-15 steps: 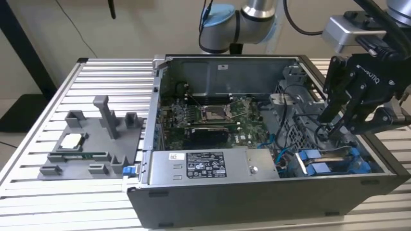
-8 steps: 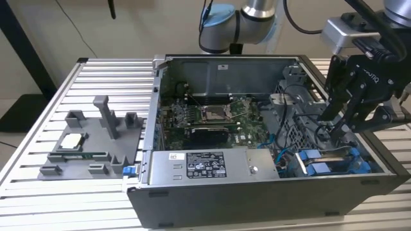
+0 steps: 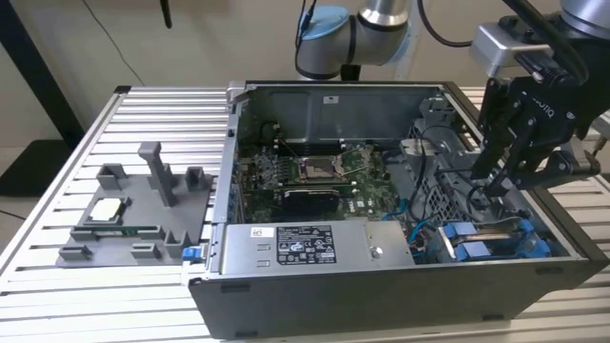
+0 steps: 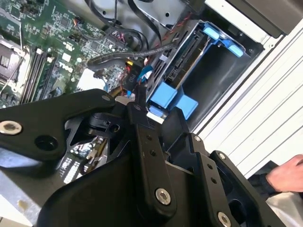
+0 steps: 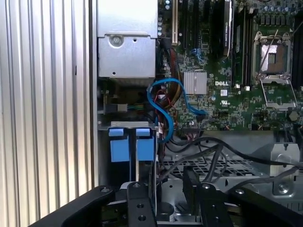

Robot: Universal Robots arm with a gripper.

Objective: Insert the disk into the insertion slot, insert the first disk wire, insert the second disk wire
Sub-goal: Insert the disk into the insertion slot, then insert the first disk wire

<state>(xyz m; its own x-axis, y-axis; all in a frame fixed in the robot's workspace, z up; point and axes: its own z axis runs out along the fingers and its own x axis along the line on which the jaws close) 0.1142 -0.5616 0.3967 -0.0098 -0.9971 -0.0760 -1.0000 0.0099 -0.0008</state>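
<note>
The disk (image 4: pixel 182 61) in its blue carrier (image 3: pixel 472 243) stands on edge inside the insertion slot (image 4: pixel 227 80), at the case's front corner on the exterior view's right. Its two blue tabs (image 5: pixel 131 144) show in the first wrist view. My gripper (image 3: pixel 496 187) hangs inside the case just above and behind the bay, open, with nothing between its fingers (image 4: pixel 139 101). Black wires (image 4: pixel 137 52) lie loose next to the disk's connector end. A blue wire (image 5: pixel 163 101) loops over the board near the bay. Whether any wire is plugged into the disk I cannot tell.
The grey power-supply box (image 3: pixel 305 246) fills the left and middle of the case's front. The motherboard (image 3: pixel 324 171) lies behind it. A grey fixture with small parts (image 3: pixel 128 214) sits on the slatted table at the exterior view's left. A person's hand (image 4: pixel 286 175) is outside the case.
</note>
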